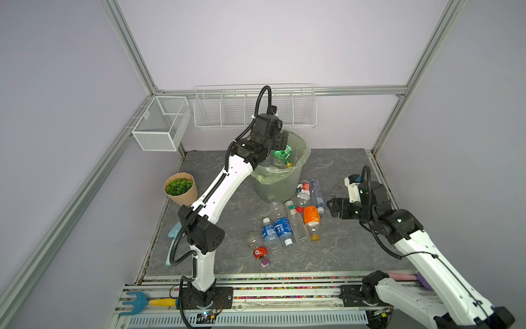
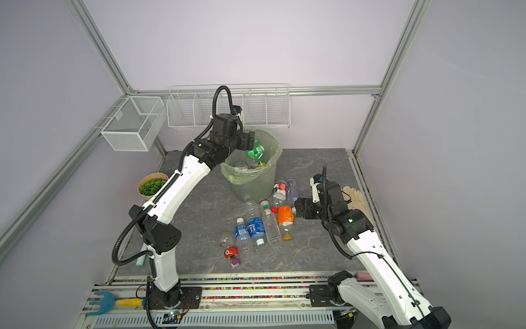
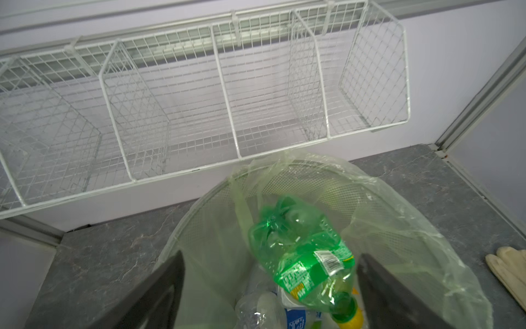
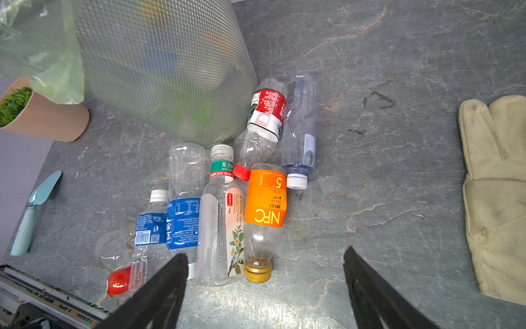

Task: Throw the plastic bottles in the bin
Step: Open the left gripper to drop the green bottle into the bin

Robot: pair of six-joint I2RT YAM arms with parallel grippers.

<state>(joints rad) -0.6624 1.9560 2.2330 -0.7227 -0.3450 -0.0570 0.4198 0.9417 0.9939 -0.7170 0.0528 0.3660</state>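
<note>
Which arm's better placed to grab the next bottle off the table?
Right. The right gripper is open and low beside the lying orange-label bottle. The left gripper hangs open over the bin, above the green bottle, farther away.

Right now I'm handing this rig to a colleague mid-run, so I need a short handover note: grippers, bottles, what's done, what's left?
Left gripper: open, holding nothing, above the bin.
Right gripper: open and empty, hovering to the right of the bottles lying on the table.
Done: the green bottle is cap-down in the bin's mouth, ungripped, on top of several others inside.
Left: seven bottles, as far as I can count, lie on the table beside the bin. The orange NFC bottle is to the left of the right gripper, so it is probably the next pick.
</note>
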